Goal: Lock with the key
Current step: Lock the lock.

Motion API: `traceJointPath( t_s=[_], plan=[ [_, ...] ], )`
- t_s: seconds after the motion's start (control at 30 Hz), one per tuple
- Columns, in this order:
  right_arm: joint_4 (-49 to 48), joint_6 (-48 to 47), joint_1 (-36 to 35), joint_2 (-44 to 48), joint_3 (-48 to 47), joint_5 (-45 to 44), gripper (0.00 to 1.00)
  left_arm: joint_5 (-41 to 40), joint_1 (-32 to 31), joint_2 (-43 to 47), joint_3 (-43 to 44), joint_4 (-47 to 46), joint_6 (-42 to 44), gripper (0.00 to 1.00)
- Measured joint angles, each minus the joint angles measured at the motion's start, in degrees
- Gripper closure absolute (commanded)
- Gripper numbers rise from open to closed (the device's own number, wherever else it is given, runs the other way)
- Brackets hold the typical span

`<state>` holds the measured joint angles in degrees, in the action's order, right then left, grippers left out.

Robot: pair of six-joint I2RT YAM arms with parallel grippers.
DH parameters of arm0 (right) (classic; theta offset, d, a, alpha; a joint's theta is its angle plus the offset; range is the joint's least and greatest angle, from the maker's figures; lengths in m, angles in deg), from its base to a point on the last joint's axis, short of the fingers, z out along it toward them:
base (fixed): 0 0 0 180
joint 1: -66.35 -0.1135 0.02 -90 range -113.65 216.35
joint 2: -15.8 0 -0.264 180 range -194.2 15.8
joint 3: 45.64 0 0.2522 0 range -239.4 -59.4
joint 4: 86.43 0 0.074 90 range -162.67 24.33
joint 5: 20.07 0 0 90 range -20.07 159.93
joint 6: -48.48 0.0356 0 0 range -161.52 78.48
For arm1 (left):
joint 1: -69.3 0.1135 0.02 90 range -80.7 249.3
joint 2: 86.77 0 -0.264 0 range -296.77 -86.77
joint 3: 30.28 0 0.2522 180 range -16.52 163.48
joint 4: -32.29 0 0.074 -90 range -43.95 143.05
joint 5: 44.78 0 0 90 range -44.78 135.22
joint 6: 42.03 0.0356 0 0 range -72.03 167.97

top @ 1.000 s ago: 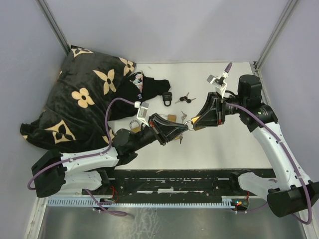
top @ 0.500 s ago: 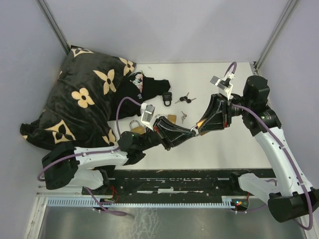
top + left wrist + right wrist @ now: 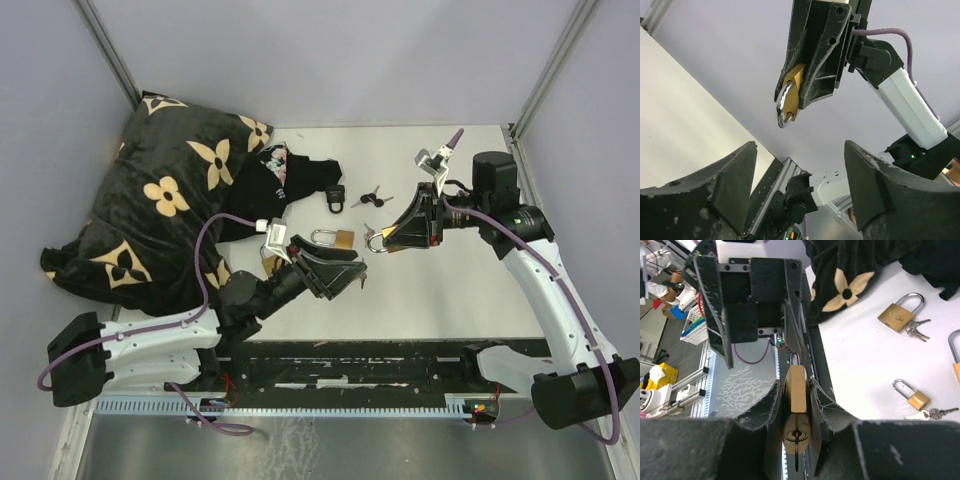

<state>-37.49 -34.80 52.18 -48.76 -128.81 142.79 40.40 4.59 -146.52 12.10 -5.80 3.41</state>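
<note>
- We see the right arm (image 3: 545,275) rise from its near-right base, bend at the far right and reach left. The right gripper (image 3: 388,238) lies roughly level above the middle of the white surface (image 3: 450,300).
- The right gripper is clamped on a brass padlock with a silver shackle (image 3: 796,387), held off the surface with the shackle pointing left.
- The left arm (image 3: 150,335) stretches low from the near-left base toward the centre. The left gripper (image 3: 352,270) is aimed at the held lock, near it but apart from it.
- Its fingers (image 3: 730,175) stand wide apart, holding nothing.
- A second brass padlock (image 3: 335,237) lies just beyond the left gripper.
- A small black padlock (image 3: 335,196) and a bunch of keys (image 3: 372,195) lie farther back, near a black cushion with beige flowers (image 3: 170,190).
</note>
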Motion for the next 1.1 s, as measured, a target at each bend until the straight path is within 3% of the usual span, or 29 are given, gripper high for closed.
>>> traceJointPath(
  t_s=[0.17, 0.33, 0.5, 0.8, 0.93, 1.1],
  plan=[
    [-6.5, 5.0, 0.5, 0.5, 4.2, -1.8, 0.98, -1.4, 0.0, 3.3, -2.2, 1.8, 0.0, 0.18],
    [-17.0, 16.3, 0.5, 0.4, 9.7, -1.9, 0.98, 0.2, 0.0, -4.2, -1.9, -2.4, 0.0, 0.18],
    [-22.1, 21.8, 0.5, 0.9, 9.8, -1.8, 0.98, 0.7, 0.3, -11.0, 0.8, -3.3, -0.3, 0.29],
    [-24.8, 24.5, 0.5, 2.3, 10.0, -0.9, 0.98, 2.5, 5.9, -11.6, 1.0, -12.8, -5.3, 0.31],
    [-24.9, 24.9, 0.5, 2.3, 10.2, -0.9, 0.98, 4.8, 6.3, -11.6, 1.8, -13.4, -5.7, 0.48],
    [-24.9, 25.0, 0.5, 2.3, 10.2, -0.9, 0.97, 6.4, 7.0, -12.0, 3.6, -13.2, -6.0, 0.54]
  ],
)
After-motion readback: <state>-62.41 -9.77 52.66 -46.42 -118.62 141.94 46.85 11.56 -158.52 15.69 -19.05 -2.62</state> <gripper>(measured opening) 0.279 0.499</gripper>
